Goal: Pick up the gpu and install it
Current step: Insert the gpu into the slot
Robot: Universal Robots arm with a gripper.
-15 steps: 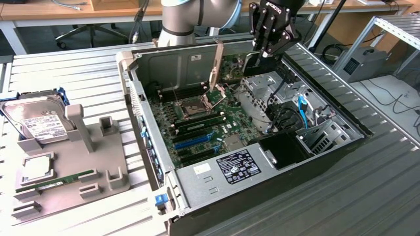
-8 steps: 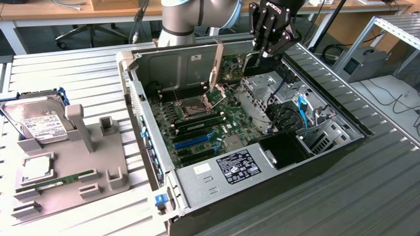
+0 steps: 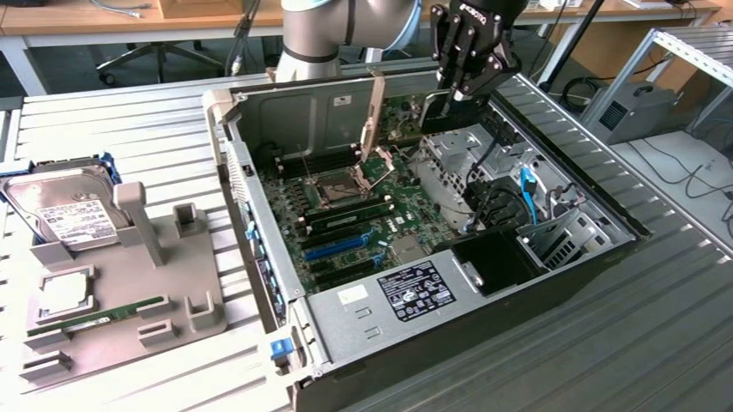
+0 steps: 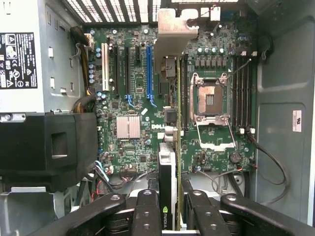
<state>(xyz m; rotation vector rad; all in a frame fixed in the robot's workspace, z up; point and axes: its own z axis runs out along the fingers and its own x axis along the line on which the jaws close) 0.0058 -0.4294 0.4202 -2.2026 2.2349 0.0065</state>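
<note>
My gripper hangs over the far end of the open computer case, shut on the gpu, which shows as a dark card held on edge below the fingers. In the wrist view the gpu runs edge-on away from between my gripper's black fingers. Its black side with a green logo faces one finger, and its silver end bracket sits at the far end. The card hovers above the green motherboard, between the blue slot and the open CPU socket.
On the exterior view's left, a grey holder carries a silver hard drive, a narrow green RAM stick and a square chip. Inside the case are a black shroud, loose cables and the socket's raised silver frame.
</note>
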